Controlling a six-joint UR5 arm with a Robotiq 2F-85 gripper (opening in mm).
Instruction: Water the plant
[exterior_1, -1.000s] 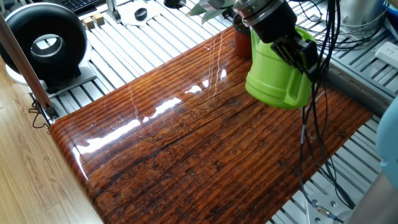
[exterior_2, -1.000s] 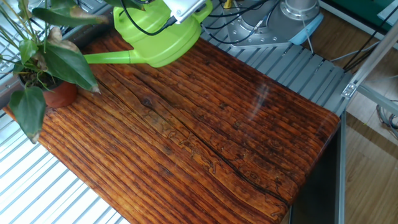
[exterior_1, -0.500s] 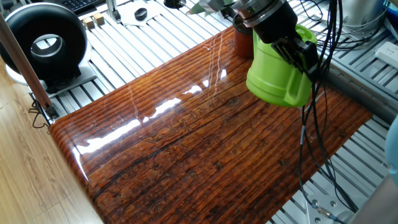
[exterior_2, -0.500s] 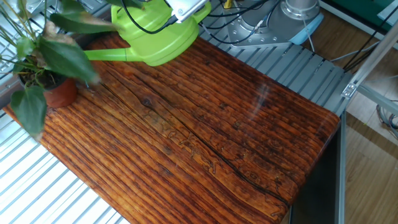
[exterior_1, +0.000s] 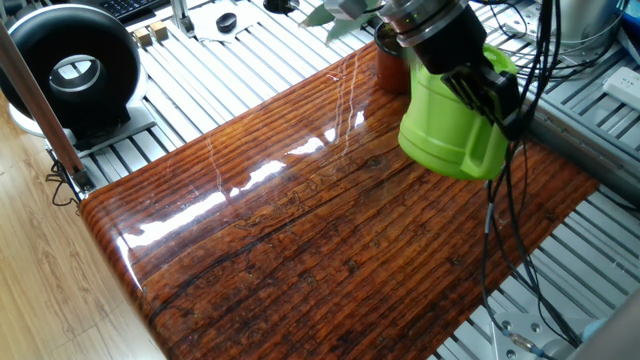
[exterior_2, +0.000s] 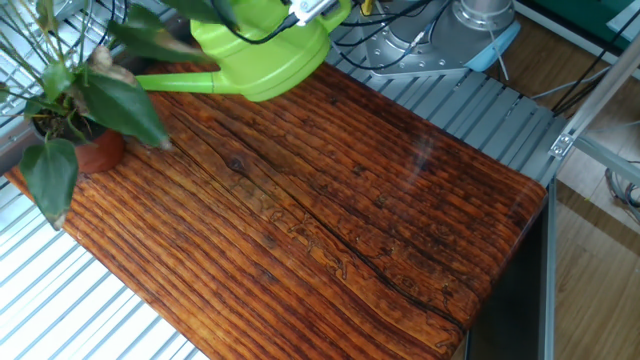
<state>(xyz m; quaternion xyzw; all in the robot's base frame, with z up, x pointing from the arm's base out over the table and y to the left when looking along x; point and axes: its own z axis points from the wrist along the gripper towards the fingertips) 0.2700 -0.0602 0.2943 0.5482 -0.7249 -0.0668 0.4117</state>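
The plant (exterior_2: 95, 95) stands at the far left corner of the wooden board, its broad green leaves above a terracotta pot (exterior_2: 98, 152). In one fixed view only the pot (exterior_1: 390, 68) and a few leaves show behind the can. A lime-green watering can (exterior_1: 450, 125) hangs above the board, held by my gripper (exterior_1: 482, 85), which is shut on its handle. From the other side the can (exterior_2: 265, 55) has its long spout (exterior_2: 175, 82) reaching left into the leaves. The gripper (exterior_2: 305, 8) is mostly cut off by the top edge there.
The wooden board (exterior_1: 300, 230) lies on a slatted aluminium table. A black ring-shaped device (exterior_1: 75, 70) and small wooden blocks (exterior_1: 150, 33) sit at the far left. Cables (exterior_1: 510, 200) hang from my arm beside the can. The robot base (exterior_2: 480, 20) stands behind the board.
The watering can has shifted slightly up and away with the gripper. The spout has drawn back slightly among the plant's leaves, which have swayed.
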